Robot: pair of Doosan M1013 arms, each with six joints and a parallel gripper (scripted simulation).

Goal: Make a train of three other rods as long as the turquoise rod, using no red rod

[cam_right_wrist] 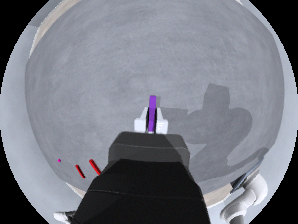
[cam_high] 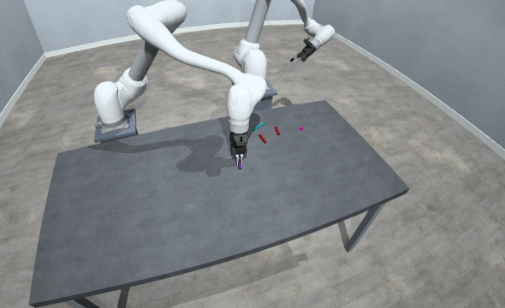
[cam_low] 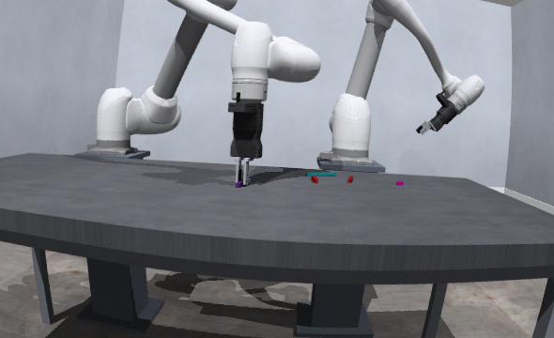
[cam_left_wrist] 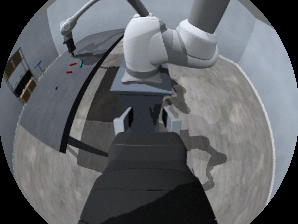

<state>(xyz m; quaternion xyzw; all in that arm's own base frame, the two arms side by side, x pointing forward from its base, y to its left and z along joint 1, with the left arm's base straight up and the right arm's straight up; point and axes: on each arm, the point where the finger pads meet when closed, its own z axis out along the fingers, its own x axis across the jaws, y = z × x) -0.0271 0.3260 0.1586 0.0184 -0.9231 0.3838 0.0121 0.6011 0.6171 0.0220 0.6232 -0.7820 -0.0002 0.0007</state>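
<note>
Top: right gripper is down at the table, pinching the purple rod; one end pokes out past the tips. Up-right of those fingers: turquoise rod, near red rod, far red rod, then magenta rod furthest out. Left gripper is off the table, well apart from all of them.

Exterior: purple sits low between the right fingers, at table level. Small bluish patch by the fingers; can't tell what it is. Turquoise, both reds, magenta all to the right of them.

Left wrist: fingers spread, nothing between, floor and pedestal beyond. Rods are off to their upper left.

Right wrist: purple is lengthwise between the pads, sticking out ahead of the tips. Magenta and both reds lie lower left of the fingers. Turquoise not visible here.
</note>
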